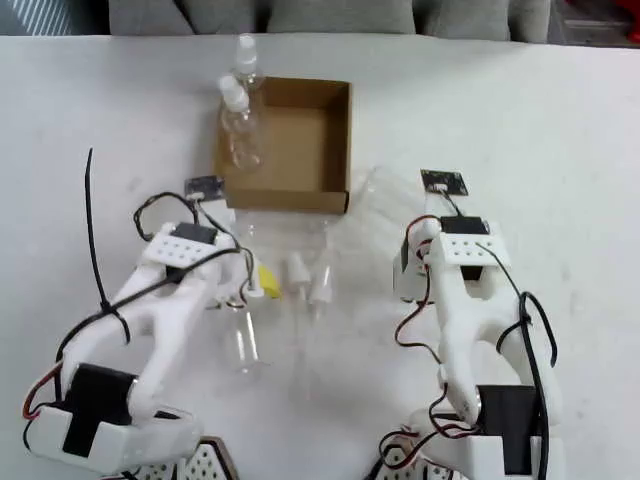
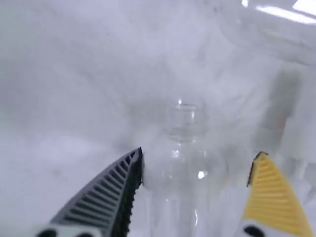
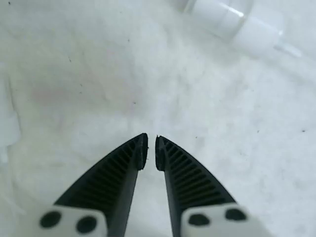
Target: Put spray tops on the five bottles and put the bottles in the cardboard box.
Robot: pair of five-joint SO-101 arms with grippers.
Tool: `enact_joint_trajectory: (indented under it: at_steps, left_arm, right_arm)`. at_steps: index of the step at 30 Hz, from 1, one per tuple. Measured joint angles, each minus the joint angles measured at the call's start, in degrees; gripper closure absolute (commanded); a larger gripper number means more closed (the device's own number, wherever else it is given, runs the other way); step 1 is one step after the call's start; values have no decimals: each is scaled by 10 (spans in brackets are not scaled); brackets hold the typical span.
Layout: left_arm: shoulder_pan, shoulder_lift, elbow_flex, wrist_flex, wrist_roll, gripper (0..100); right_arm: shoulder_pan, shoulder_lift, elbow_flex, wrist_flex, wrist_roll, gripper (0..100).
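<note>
Left gripper (image 2: 197, 154), jaws spread, straddles a topless bottle (image 2: 183, 123) lying near the cardboard box (image 1: 290, 198), its bare neck plain in the wrist view but faint from above, so closing on it seems next, before a spray top (image 1: 322, 283) goes on; the right gripper (image 3: 151, 150) hangs pinched together, empty.

left gripper (image 2: 198, 155): spread wide | uncapped clear bottle (image 2: 183, 128) between jaws
</note>
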Motion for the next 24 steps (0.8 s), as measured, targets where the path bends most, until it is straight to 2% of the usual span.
enact_joint_trajectory:
  at_steps: [11, 17, 24]
  left_arm:
    - [0, 0, 23, -4, 13, 668]
    - [0, -1, 46, -47, 29, 668]
    - [0, -1, 47, -53, 44, 667]
  right_arm:
    - [0, 0, 0, 0, 0, 981]
    - [0, 0, 0, 0, 0, 981]
    - [0, 0, 0, 0, 0, 981]
